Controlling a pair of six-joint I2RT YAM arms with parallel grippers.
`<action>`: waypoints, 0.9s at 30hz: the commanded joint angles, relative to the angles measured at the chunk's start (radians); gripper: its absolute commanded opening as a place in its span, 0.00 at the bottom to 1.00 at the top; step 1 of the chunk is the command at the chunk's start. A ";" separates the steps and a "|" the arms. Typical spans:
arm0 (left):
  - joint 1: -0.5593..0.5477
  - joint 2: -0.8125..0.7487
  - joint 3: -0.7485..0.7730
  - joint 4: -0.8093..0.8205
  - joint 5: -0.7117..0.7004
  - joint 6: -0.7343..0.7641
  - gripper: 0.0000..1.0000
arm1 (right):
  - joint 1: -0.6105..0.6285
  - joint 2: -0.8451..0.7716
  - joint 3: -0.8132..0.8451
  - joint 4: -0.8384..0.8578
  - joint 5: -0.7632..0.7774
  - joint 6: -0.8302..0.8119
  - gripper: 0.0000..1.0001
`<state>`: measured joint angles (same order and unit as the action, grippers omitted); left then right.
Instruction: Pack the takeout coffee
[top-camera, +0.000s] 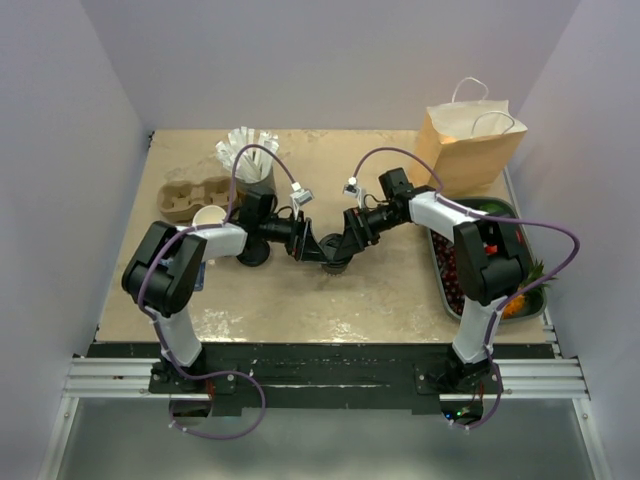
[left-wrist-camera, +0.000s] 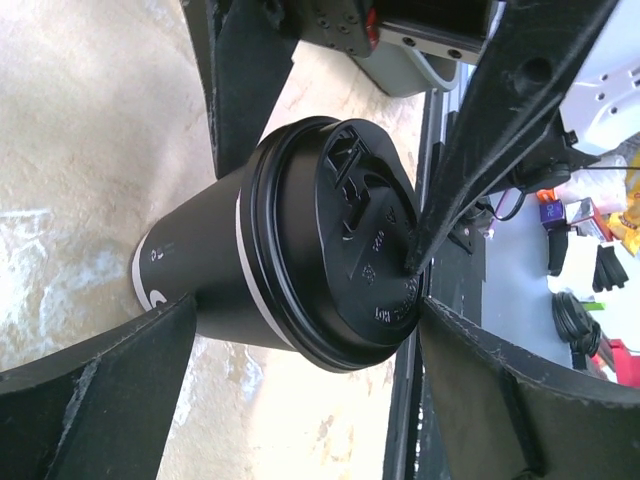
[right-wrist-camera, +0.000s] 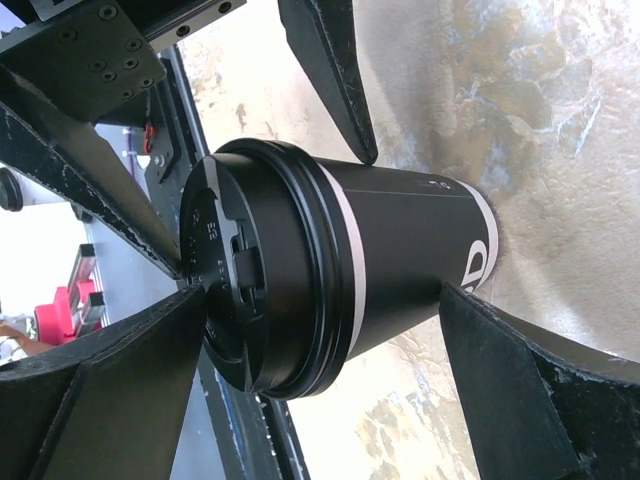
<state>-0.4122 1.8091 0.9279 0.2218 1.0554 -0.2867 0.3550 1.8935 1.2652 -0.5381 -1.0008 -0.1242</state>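
The takeout coffee (left-wrist-camera: 215, 255) is a dark cup with a white mark near its base and a black lid (left-wrist-camera: 360, 240), standing on the table. It also shows in the right wrist view (right-wrist-camera: 400, 250). In the top view it is mostly hidden under both grippers at the table's middle. My left gripper (left-wrist-camera: 305, 305) is wide open around it, with one fingertip (left-wrist-camera: 430, 310) on the lid's rim and the other beside the cup's base. My right gripper (right-wrist-camera: 322, 292) is also wide open, with one fingertip (right-wrist-camera: 185, 300) on the lid and the other at the lower wall.
A brown paper bag (top-camera: 468, 145) stands at the back right. A tray of fruit (top-camera: 445, 285) lies along the right edge. A cardboard cup carrier (top-camera: 190, 197), a lidless cup (top-camera: 210, 218) and a holder of white packets (top-camera: 250, 160) are at the back left.
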 joint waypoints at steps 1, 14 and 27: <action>0.000 0.082 -0.069 0.082 -0.084 0.037 0.93 | 0.007 0.004 -0.039 0.020 0.123 -0.061 0.99; 0.000 0.219 -0.028 0.234 -0.081 -0.083 0.90 | 0.007 0.045 -0.012 0.006 0.229 -0.091 0.98; 0.003 0.084 0.054 0.304 -0.026 -0.206 0.98 | -0.039 -0.013 0.091 -0.077 -0.027 -0.120 0.99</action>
<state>-0.4049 1.9289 0.9348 0.5102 1.1370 -0.4839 0.3367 1.8931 1.3029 -0.5827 -0.9813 -0.1867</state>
